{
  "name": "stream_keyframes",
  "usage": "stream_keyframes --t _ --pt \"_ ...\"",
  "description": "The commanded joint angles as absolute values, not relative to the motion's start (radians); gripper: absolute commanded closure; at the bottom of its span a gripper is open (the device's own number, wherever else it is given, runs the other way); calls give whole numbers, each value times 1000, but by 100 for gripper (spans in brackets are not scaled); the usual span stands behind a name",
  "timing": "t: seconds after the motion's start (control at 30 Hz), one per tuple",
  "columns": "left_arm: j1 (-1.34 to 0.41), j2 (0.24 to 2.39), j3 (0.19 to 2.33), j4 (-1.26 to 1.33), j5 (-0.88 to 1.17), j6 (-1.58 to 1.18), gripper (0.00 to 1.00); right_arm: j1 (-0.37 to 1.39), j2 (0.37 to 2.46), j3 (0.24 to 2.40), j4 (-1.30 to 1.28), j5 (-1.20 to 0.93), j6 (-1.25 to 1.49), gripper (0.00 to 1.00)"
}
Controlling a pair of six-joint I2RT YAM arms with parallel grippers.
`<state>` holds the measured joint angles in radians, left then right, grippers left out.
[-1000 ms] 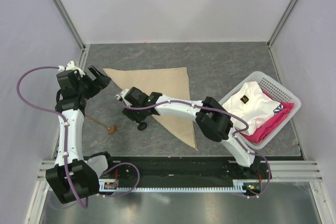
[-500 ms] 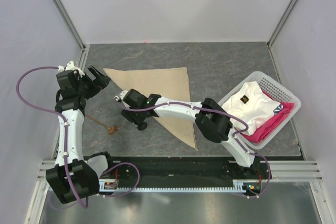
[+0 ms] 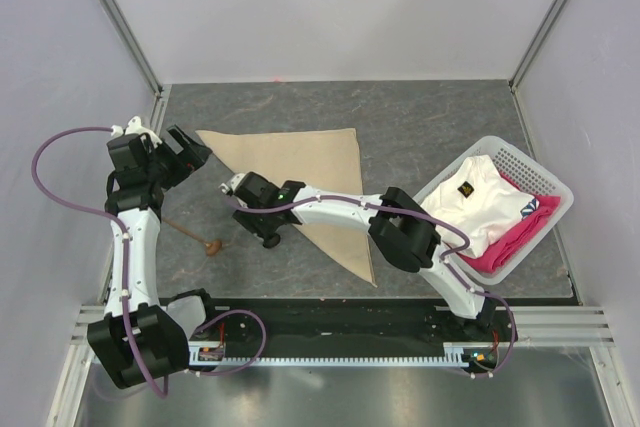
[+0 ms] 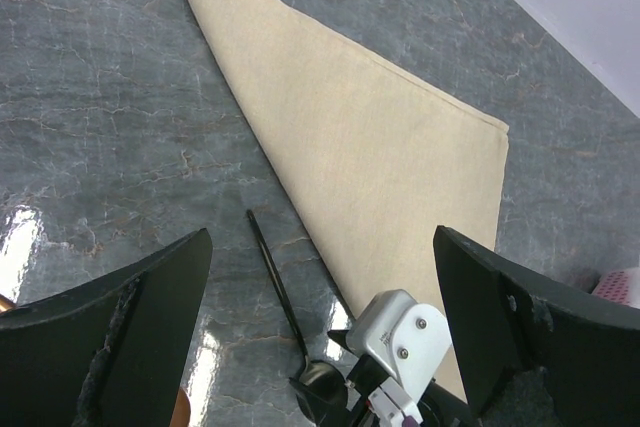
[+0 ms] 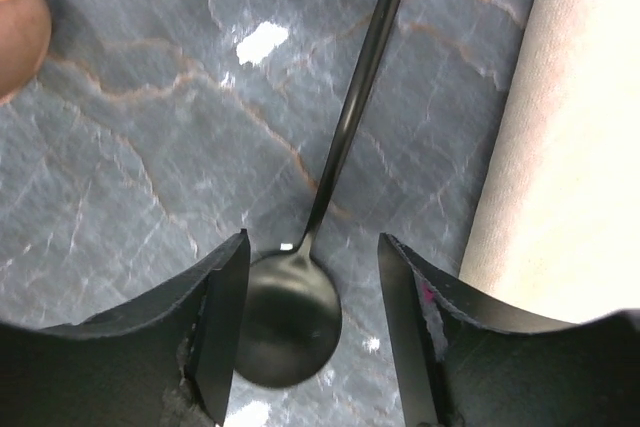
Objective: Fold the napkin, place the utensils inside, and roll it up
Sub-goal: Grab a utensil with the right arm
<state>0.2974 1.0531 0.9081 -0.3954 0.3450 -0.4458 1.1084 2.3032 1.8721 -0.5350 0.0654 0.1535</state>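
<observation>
Straddling the bowl of a black spoon (image 5: 290, 319), the right end effector (image 5: 312, 239) has its jaws partly open, one finger on either side of the bowl and not clamped on it. Against the frame a second ago, the right arm has edged slightly toward the near-left of the surface (image 3: 420, 117), its elbow shifted left. The left arm, the napkin and the other utensil lie where they did.

The left end effector (image 4: 322, 237) hovers with its jaws spread wide and nothing in them.

The napkin (image 3: 300, 172), folded to a triangle, lies flat in the left-centre of the surface. One long side runs along the far edge and one tip points to the near edge. The spoon lies just beside the napkin's left slanted side, apart from it. A brown-headed utensil (image 3: 208, 244) lies nearer the left edge.

In the white basket (image 3: 545, 172) at the right edge, a white cloth (image 3: 470, 212) carries a small dark label (image 3: 463, 187), too small to read, over a pink-red cloth (image 3: 500, 247).
</observation>
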Motion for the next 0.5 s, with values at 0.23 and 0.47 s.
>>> stream_keyframes --t 0.23,0.47 --pt "302 1048 900 -380 387 -413 1 1117 2388 1986 -554 139 166 48" --pt "304 1043 899 -380 394 -416 1 1134 2430 2020 -603 192 155 64"
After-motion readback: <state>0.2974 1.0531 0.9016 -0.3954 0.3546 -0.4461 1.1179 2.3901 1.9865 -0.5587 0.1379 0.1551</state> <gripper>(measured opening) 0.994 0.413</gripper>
